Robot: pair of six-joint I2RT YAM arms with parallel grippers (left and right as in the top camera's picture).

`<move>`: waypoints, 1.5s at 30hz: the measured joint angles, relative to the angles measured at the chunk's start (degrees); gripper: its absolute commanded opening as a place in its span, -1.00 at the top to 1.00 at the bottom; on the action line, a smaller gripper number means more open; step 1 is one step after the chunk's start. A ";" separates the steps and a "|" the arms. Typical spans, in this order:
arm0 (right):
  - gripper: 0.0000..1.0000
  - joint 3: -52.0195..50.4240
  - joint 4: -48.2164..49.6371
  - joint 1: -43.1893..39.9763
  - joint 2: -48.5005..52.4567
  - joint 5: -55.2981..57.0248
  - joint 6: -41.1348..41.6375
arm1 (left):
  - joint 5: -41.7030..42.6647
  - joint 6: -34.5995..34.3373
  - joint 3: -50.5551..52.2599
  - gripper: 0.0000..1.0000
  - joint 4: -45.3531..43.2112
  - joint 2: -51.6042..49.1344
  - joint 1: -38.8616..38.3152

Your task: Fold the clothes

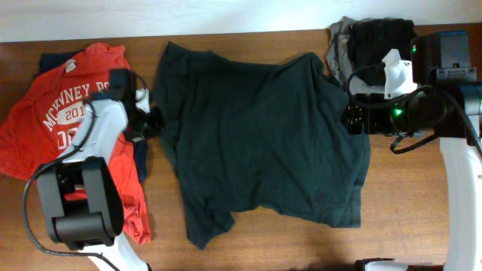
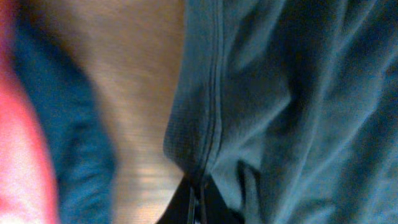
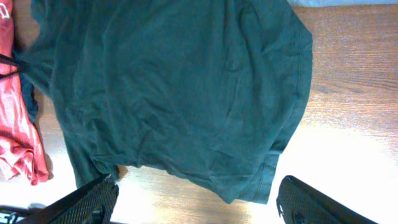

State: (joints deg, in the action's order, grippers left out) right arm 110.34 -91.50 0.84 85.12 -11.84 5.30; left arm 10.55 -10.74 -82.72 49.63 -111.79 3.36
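Note:
The clothes include one very dark green T-shirt (image 1: 263, 135) lying spread and wrinkled across the middle of the wooden table. My left gripper (image 1: 154, 120) is at the shirt's left edge. In the left wrist view it (image 2: 199, 202) is shut on the stitched hem (image 2: 211, 124), which runs straight into the closed jaws. My right gripper (image 1: 350, 114) hovers at the shirt's right edge. In the right wrist view it (image 3: 199, 202) is open, its fingers (image 3: 87, 202) wide apart above the shirt's (image 3: 174, 87) edge and bare wood, holding nothing.
A red T-shirt with white print (image 1: 68, 120) lies crumpled at the left under my left arm, over a dark blue garment (image 1: 141, 159). A grey folded garment (image 1: 339, 41) with a black item on it sits at the back right, beside the right arm.

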 measured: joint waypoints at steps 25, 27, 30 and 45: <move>-0.86 5.62 -4.13 -3.65 -0.11 3.02 -0.81 | -10.08 4.11 -21.03 -0.98 24.04 3.61 0.90; -0.87 9.18 -5.40 -6.01 -1.36 3.10 -0.52 | -9.42 4.11 -21.68 -0.98 26.14 8.59 0.90; -0.87 9.94 -5.46 -9.03 -6.82 3.45 0.92 | -7.23 4.13 -22.25 -0.98 28.00 14.56 0.87; -0.92 -23.45 -5.49 -9.70 -30.77 5.79 8.20 | -3.08 2.73 -6.62 -0.94 41.64 23.28 -12.46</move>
State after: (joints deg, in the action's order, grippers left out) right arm 86.89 -96.99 -8.86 54.35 -6.04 13.50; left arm 7.46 -8.01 -89.34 91.26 -88.51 -9.10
